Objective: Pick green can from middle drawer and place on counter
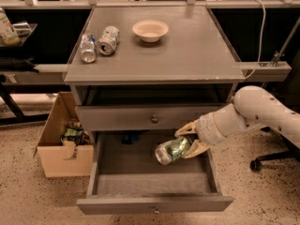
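Note:
The green can (171, 150) lies sideways in my gripper (190, 138), silver end toward the lower left, held above the right part of the open middle drawer (154, 204). The gripper's tan fingers (186, 128) are shut on the can, one above it and one below. My white arm comes in from the right. The grey counter (187, 50) is the cabinet's top, well above the can.
Two silver-white cans (98, 43) lie on the counter's left and a cream bowl (150, 30) at its back middle. A shut shallower drawer (154, 118) sits above the open one. A cardboard box (63, 144) stands on the floor at left; a chair base (269, 161) at right.

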Controlling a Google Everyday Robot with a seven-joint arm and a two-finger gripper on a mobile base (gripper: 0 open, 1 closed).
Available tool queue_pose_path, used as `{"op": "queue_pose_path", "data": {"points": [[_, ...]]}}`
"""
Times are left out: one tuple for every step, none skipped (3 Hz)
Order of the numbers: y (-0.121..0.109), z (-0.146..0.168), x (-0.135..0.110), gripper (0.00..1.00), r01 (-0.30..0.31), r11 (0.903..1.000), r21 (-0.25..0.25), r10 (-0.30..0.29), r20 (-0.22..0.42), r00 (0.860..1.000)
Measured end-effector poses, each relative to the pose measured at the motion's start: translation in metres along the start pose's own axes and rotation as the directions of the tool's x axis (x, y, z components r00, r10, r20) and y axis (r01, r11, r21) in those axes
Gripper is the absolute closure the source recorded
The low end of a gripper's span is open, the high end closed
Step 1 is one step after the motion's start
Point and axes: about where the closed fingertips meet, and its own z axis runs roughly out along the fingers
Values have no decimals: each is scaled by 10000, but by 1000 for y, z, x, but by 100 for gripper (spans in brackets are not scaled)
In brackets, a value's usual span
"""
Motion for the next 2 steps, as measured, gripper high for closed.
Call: {"op": "queue_pose_path", "data": {"points": [[-8, -27, -20, 100, -88, 10000, -4, 88, 249, 9997], [-25, -72, -50, 100, -197, 9998, 4, 196, 228, 9995]]}}
